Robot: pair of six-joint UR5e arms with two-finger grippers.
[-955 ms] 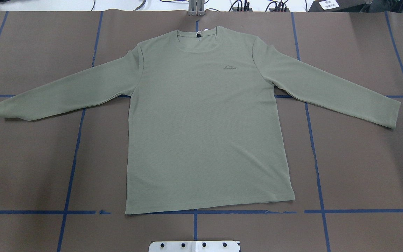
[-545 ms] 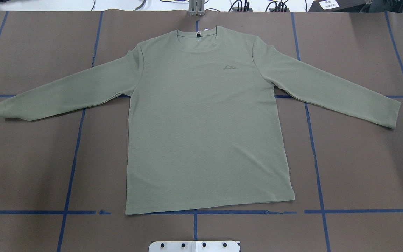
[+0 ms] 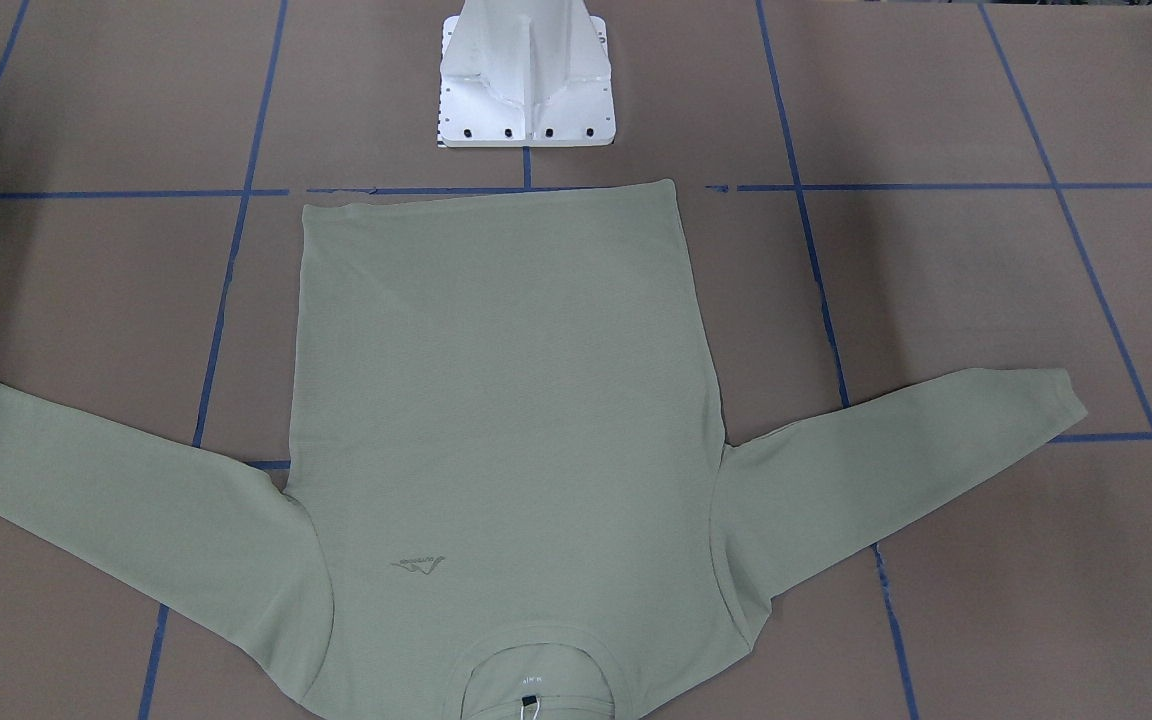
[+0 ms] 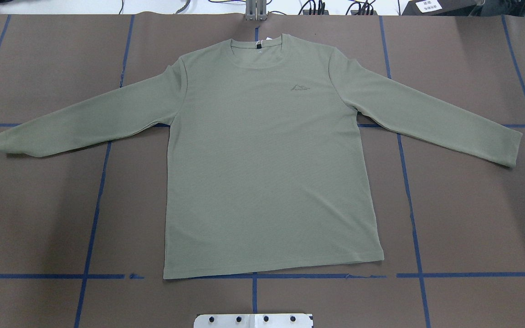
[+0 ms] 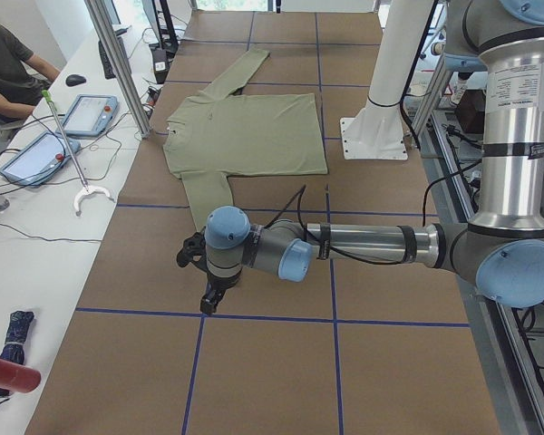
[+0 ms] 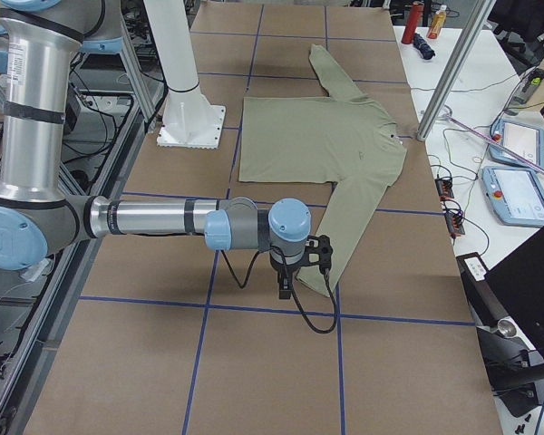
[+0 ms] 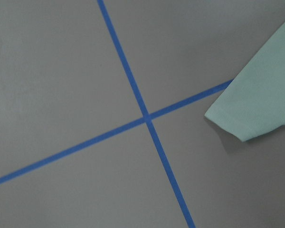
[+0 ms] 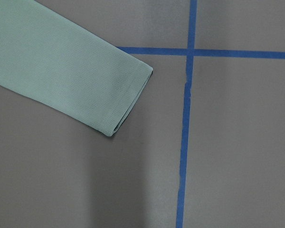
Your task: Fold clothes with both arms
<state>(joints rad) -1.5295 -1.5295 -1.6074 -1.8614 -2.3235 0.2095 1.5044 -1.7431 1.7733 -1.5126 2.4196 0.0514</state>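
1. Nearest the robot, the white pedestal base [image 4: 253, 320] is cut off by the overhead view's lower edge, so only its bolted plate shows.
2. Just beyond it, the sage-green shirt [image 4: 267, 173] lies flat and front-up on the brown bench [image 4: 472, 218], with its hem toward the base and its sleeves spread to either side.
3. The left tool [image 5: 208, 299] hangs near the left cuff [image 7: 251, 109], and the right tool [image 6: 285, 288] hangs near the right cuff [image 8: 118, 95].
4. Each tool shows only from a side camera, small and dark. I cannot tell whether its fingers are spread or pressed together, but it does not touch the fabric.
5. The wrist cameras frame only cuff, bench and blue tape [image 7: 142, 114].
6. Farthest off, the ribbed collar [image 4: 258, 43] sits by the bench's far edge. The front-facing view crops it, and the white tag [image 4: 265, 39] is too small to read.
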